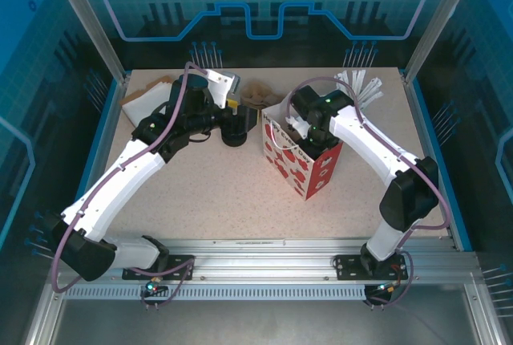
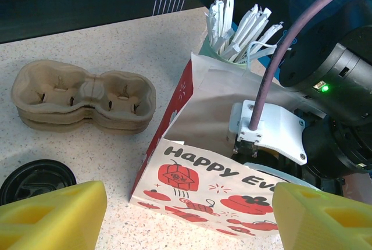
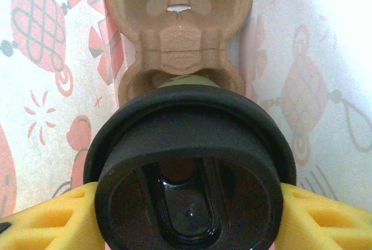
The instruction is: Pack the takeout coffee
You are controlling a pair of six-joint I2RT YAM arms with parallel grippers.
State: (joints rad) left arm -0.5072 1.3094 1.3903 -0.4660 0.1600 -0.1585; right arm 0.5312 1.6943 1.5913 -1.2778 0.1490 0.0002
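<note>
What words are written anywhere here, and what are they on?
"Happy Ev": on the white paper bag with red lantern prints; the rest of that word is covered.
Lettering along the bag's top edge, seen from above: too small to read.

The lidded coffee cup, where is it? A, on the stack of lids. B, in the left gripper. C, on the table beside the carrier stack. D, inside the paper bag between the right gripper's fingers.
D: the right wrist view shows the coffee cup between the yellow fingers of the right gripper, with paper bag walls on both sides and a cardboard carrier beneath.
</note>
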